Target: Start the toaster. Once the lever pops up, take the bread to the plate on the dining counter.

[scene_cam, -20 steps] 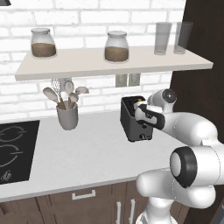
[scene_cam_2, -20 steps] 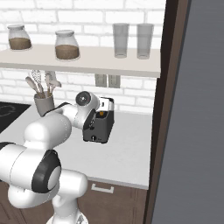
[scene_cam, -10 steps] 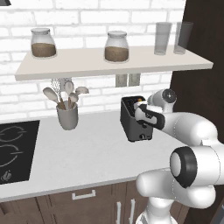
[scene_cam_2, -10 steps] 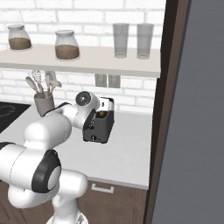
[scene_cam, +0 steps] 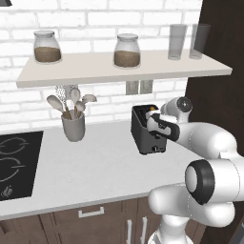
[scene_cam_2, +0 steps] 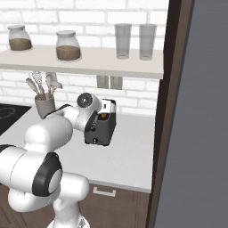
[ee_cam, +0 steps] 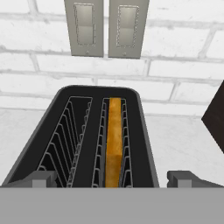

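Tool (ee_cam: 112, 179) hovers spread over toaster (ee_cam: 85, 144) holding bread (ee_cam: 113, 140).

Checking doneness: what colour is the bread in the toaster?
Golden-orange bread, best seen in the hand view.

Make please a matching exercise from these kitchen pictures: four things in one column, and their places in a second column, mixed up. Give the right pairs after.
Things:
1. bread
2. toaster
3. two glass jars
4. utensil holder

Places:
A. on the wall shelf
B. on the white worktop, below the wall outlets
C. on the worktop, between the hob and the toaster
D. in the toaster's right slot, as the hand view shows it

Pairs: 1-D, 2-B, 3-A, 4-C
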Tool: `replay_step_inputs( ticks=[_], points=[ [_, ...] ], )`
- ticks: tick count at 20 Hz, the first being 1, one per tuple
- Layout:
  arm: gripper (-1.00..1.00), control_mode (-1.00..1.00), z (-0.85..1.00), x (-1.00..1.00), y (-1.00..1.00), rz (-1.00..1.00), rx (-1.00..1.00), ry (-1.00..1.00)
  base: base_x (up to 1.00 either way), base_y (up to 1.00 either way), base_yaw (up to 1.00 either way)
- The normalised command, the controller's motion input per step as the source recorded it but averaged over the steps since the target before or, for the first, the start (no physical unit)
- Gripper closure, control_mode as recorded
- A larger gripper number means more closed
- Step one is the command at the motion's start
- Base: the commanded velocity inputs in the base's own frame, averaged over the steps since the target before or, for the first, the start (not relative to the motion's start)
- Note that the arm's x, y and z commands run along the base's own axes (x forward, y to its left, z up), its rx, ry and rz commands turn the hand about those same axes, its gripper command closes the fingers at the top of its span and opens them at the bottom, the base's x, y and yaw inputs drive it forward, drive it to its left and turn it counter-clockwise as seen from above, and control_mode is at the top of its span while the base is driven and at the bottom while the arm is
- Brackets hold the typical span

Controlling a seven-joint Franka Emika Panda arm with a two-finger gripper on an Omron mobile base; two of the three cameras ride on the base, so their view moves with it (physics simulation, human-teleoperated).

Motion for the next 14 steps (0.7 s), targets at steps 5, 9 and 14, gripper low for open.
replay_step_inputs(
  ticks=[5, 9, 14],
  points=[
    [-1.0, -1.0, 0.0, 0.0, 0.0, 0.0, 0.0, 0.0, 0.0, 0.0, 0.0],
    [-1.0, -1.0, 0.0, 0.0, 0.0, 0.0, 0.0, 0.0, 0.0, 0.0, 0.0],
    [-1.0, -1.0, 0.0, 0.0, 0.0, 0.0, 0.0, 0.0, 0.0, 0.0, 0.0]
  ],
)
